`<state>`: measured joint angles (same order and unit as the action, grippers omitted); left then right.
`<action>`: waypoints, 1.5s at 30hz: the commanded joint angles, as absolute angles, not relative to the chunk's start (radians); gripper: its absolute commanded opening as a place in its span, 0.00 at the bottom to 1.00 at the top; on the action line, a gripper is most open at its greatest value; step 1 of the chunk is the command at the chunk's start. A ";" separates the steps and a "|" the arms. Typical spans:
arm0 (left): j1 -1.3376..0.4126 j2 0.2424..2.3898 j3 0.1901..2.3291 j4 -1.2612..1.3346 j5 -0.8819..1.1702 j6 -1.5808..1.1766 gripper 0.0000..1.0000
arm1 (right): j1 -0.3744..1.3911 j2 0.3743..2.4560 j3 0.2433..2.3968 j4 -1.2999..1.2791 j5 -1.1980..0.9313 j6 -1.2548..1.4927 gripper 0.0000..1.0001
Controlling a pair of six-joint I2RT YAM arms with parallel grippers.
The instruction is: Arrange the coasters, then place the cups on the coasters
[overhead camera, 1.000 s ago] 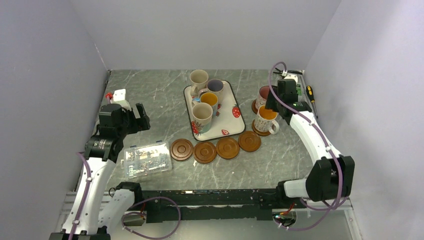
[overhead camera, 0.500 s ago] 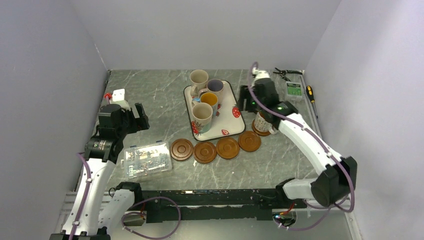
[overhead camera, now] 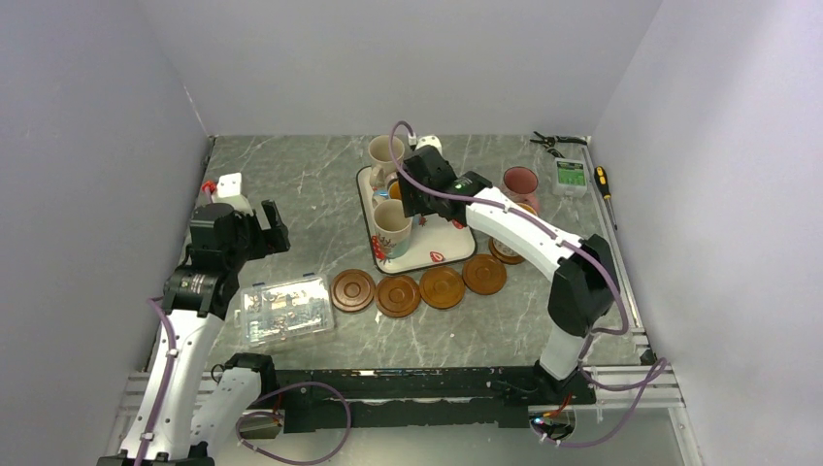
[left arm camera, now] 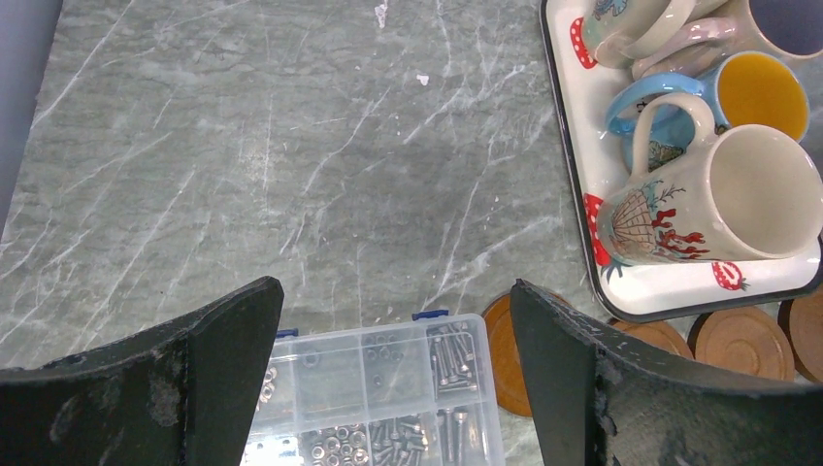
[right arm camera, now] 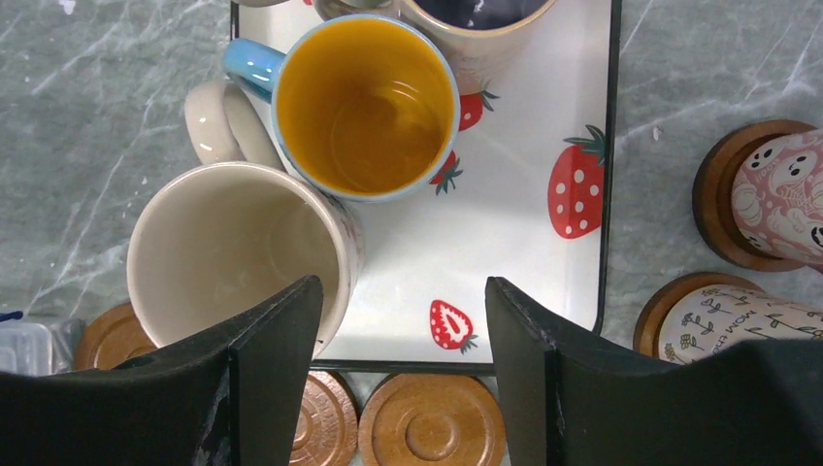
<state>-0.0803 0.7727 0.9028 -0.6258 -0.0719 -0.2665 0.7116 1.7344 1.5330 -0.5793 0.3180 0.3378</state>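
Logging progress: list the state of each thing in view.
Left gripper: open, empty.
Right gripper: open, empty, over the tray.
Tray: holds four upright mugs.
Pink mug: upright on a coaster.
Patterned mug: upright on a coaster.
Four front coasters: bare.
Box: closed.

Both arms (overhead camera: 529,228) show white shells, black joints, purple cables (overhead camera: 167,335); left hand (left arm camera: 393,296) and right hand (right arm camera: 403,291) are scuffed black.

A grey marbled table (overhead camera: 320,175) is shown. At centre frame a white strawberry-print tray (overhead camera: 427,260) is set on it. Below the tray four coasters (overhead camera: 398,295) are laid in a row, and two more are placed to its right. A clear plastic box (overhead camera: 286,309) is seen at lower left. Pliers (overhead camera: 548,142) and a screwdriver (overhead camera: 604,183) are left at upper right.
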 commanded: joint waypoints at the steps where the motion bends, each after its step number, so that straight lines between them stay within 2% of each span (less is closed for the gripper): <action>1: -0.086 0.751 0.917 -0.610 -0.055 -0.265 0.94 | 0.738 1.752 1.586 -0.618 0.352 0.360 0.66; 7: -0.092 0.745 0.917 -0.612 -0.064 -0.264 0.94 | 0.760 1.804 1.597 -0.602 0.285 0.358 0.64; 13: -0.095 0.747 0.917 -0.614 -0.067 -0.264 0.94 | 0.768 1.852 1.625 -0.606 0.237 0.355 0.52; 16: -0.095 0.749 0.917 -0.615 -0.067 -0.264 0.94 | 0.768 1.878 1.642 -0.605 0.228 0.355 0.42; 19: -0.095 0.749 0.917 -0.617 -0.070 -0.265 0.94 | 0.769 1.895 1.667 -0.624 0.239 0.360 0.23; 21: -0.096 0.749 0.917 -0.617 -0.070 -0.265 0.94 | 0.770 1.886 1.667 -0.624 0.252 0.356 0.14; 25: -0.096 0.750 0.917 -0.616 -0.070 -0.264 0.94 | 0.769 1.844 1.666 -0.619 0.290 0.306 0.00; 29: -0.095 0.750 0.917 -0.617 -0.072 -0.267 0.94 | 0.752 1.782 1.656 -0.641 0.341 0.236 0.00; 37: -0.096 0.750 0.917 -0.617 -0.077 -0.265 0.94 | 0.623 1.600 1.537 -0.631 0.112 0.117 0.00; 41: -0.095 0.754 0.922 -0.623 -0.089 -0.266 0.94 | 0.561 1.569 1.515 -0.665 0.091 0.073 0.00; 45: -0.096 0.760 0.922 -0.626 -0.095 -0.266 0.94 | 0.514 1.560 1.478 -0.644 -0.040 -0.014 0.00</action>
<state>-0.0914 0.7563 0.9028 -0.6334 -0.0780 -0.2665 0.5365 1.6032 1.4998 -0.7238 0.1139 0.0818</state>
